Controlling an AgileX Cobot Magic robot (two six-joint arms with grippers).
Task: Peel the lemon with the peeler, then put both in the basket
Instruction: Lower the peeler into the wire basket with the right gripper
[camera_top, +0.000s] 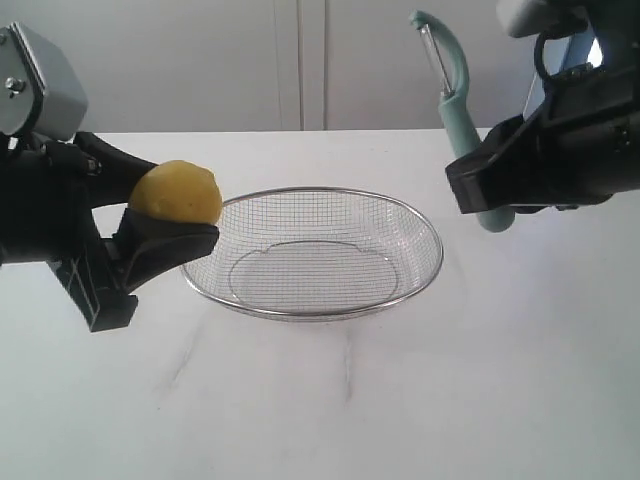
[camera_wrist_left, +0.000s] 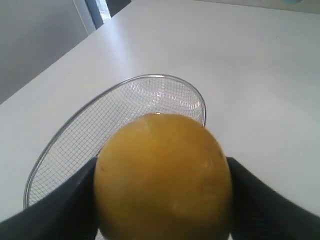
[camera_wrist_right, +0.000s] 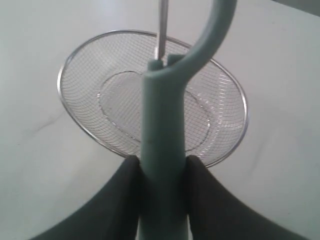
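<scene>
The yellow lemon (camera_top: 176, 192) is held above the table at the left, my left gripper (camera_top: 170, 215) shut on it just outside the basket's left rim. In the left wrist view the lemon (camera_wrist_left: 162, 177) fills the space between both dark fingers. The pale teal peeler (camera_top: 452, 95) stands upright at the upper right, blade head up, with my right gripper (camera_top: 485, 185) shut on its handle (camera_wrist_right: 164, 150). The silver wire mesh basket (camera_top: 425, 262) sits on the table between the two arms, with nothing in it.
The white table (camera_top: 320, 400) stretches all round the basket. A pale wall stands behind its far edge. Faint grey veins mark the tabletop in front of the basket.
</scene>
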